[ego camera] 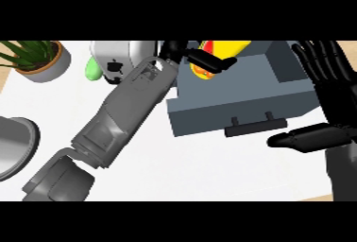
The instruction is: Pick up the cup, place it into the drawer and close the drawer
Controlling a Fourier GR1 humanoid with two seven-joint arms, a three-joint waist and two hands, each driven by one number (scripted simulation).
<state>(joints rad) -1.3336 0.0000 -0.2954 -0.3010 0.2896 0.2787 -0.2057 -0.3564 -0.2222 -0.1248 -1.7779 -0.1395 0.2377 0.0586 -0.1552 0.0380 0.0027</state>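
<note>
The left hand point(194, 56) was stretched far out over the open drawer point(279, 94), at the end of a long grey forearm that ran up across the white counter point(209, 175) from the lower left. Its black fingers were curled round the cup point(225, 48), a yellow one with red and orange on it, and they hid a good part of it. The cup sat tilted in that grasp, just above the back left corner of the drawer's inside, with its yellow body sticking out past the fingers to the right. Whether it touched the drawer's floor could not be told.

The drawer was a grey box pulled out toward the robot, with a dark handle point(257, 125) on its front face, below and to the right of the left hand.

The right hand point(324, 94) stood at the right edge, just beside the drawer's right wall, fingers straight and pointing up, thumb stuck out to the left near the drawer's front corner, holding nothing.

To the left of the holding hand, close by its wrist, stood a white toaster point(118, 56) with something green point(93, 68) next to it. Farther left was a potted plant point(38, 59). Well below that, at the left edge, showed part of a grey round bowl point(14, 146).
</note>
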